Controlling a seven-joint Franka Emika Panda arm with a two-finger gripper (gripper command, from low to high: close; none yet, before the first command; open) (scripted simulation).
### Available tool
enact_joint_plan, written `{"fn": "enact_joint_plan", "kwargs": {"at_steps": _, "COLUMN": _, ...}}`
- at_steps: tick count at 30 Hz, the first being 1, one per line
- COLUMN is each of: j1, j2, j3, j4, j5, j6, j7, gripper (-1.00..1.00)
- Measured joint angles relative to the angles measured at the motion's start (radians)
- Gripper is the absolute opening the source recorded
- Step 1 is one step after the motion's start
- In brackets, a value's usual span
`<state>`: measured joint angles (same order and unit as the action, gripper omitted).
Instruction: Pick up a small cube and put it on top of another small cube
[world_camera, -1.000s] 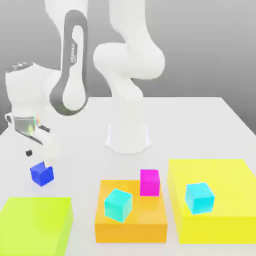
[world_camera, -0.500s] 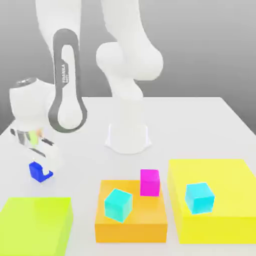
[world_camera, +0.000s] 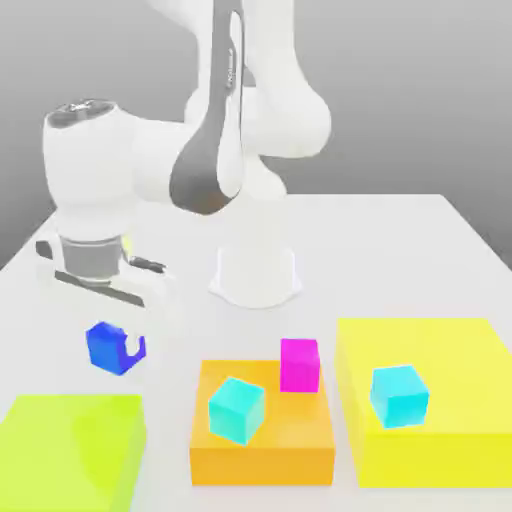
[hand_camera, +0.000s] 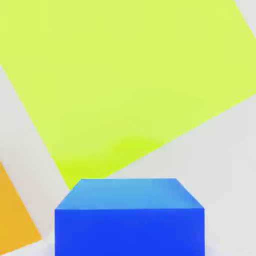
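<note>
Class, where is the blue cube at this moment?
In the exterior view the blue cube is on the left, held in the shut gripper above the white table, just beyond the lime-green block.

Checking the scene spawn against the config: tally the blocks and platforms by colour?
Blue cube: 1
Cyan cubes: 2
Magenta block: 1
Lime-green platform: 1
Orange platform: 1
Yellow platform: 1
Total: 7, that is 4 small blocks and 3 platforms.
</note>
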<state>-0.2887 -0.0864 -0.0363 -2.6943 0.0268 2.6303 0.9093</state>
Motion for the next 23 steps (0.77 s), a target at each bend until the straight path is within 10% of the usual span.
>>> {"fn": "enact_joint_plan", "kwargs": {"at_steps": 13, "j1": 0.295, "j2": -0.049, "j3": 0.325, "j4": 0.195, "j5": 0.037, "j6": -0.255, "j7": 0.401, "gripper": -1.0}}
{"fn": "enact_joint_plan", "kwargs": {"at_steps": 19, "j1": 0.326, "j2": 0.065, "j3": 0.361, "j4": 0.181, "j5": -0.02, "j6": -0.137, "j7": 0.487, "gripper": -1.0}}
{"fn": "enact_joint_plan", "kwargs": {"at_steps": 20, "j1": 0.332, "j2": 0.086, "j3": 0.356, "j4": 0.175, "j5": -0.028, "j6": -0.111, "j7": 0.494, "gripper": 1.0}}
{"fn": "enact_joint_plan", "kwargs": {"at_steps": 23, "j1": 0.332, "j2": 0.086, "j3": 0.356, "j4": 0.175, "j5": -0.028, "j6": -0.111, "j7": 0.494, "gripper": 1.0}}
